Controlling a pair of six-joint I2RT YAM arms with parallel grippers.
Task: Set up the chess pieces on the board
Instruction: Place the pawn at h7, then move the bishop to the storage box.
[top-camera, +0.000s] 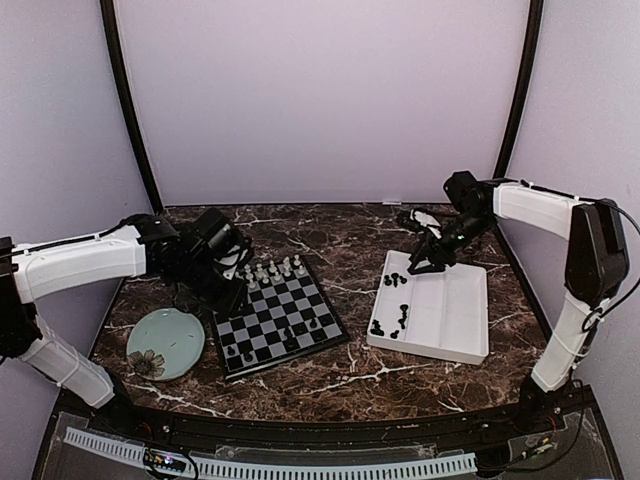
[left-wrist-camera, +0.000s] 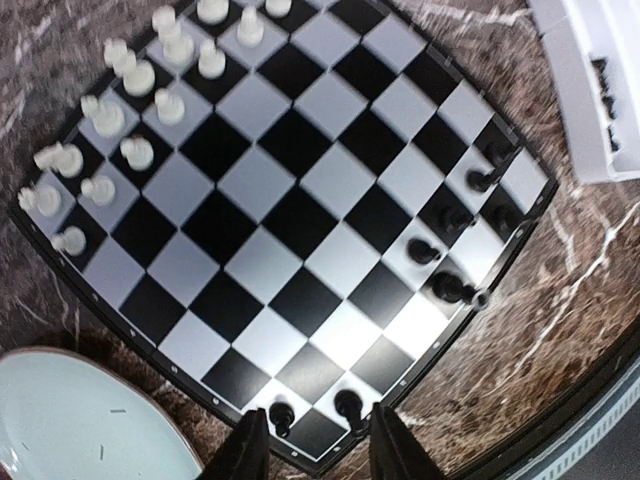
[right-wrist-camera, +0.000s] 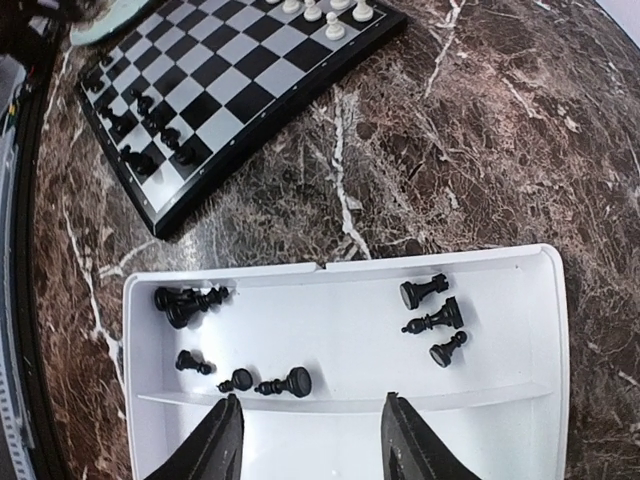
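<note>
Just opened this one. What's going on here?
Two robot arms are setting up a chess set. The white pieces stand in roughly two rows along the far side of the board. Only a few black pieces are on its near side, and other black pieces lie in the white tray. The left hand hovers open above the board, holding nothing. The right hand hangs open and empty over the tray.
</note>
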